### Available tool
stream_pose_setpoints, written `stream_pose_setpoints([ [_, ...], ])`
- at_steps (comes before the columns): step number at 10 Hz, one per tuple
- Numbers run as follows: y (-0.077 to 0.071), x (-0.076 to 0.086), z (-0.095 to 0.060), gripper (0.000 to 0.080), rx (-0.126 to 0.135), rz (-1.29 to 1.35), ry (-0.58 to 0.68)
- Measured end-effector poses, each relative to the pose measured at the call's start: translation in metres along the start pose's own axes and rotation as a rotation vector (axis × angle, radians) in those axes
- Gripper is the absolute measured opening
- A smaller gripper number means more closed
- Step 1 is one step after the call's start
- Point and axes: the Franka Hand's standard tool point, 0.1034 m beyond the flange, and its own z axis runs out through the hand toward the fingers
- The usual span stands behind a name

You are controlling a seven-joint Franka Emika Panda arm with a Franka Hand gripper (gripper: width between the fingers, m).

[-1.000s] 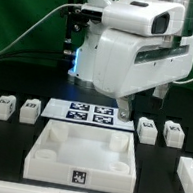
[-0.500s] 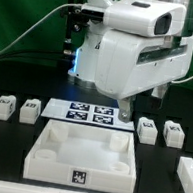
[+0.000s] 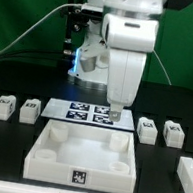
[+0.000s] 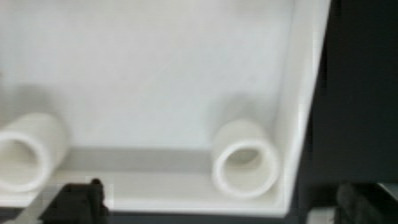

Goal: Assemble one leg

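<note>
On the black table [image 3: 17, 77], no leg is yet seated in the tray [image 3: 48, 166]; the nearest leg [image 3: 148, 130] is seen loose beside it, the gripper [image 3: 113, 114] held wide and empty by the marker board [image 3: 77, 112].

Legs [image 3: 2, 107] flank marker board [image 3: 82, 111]; tray [image 3: 40, 144] in front.

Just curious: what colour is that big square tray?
The tray is white; the exterior view shows it best.
</note>
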Motion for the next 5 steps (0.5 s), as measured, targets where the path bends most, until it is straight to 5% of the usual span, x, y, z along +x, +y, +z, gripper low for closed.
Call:
stream_pose_setpoints([
  [5, -0.017, -0.024, 0.054, 0.065, 0.054, 0.064, 0.022],
])
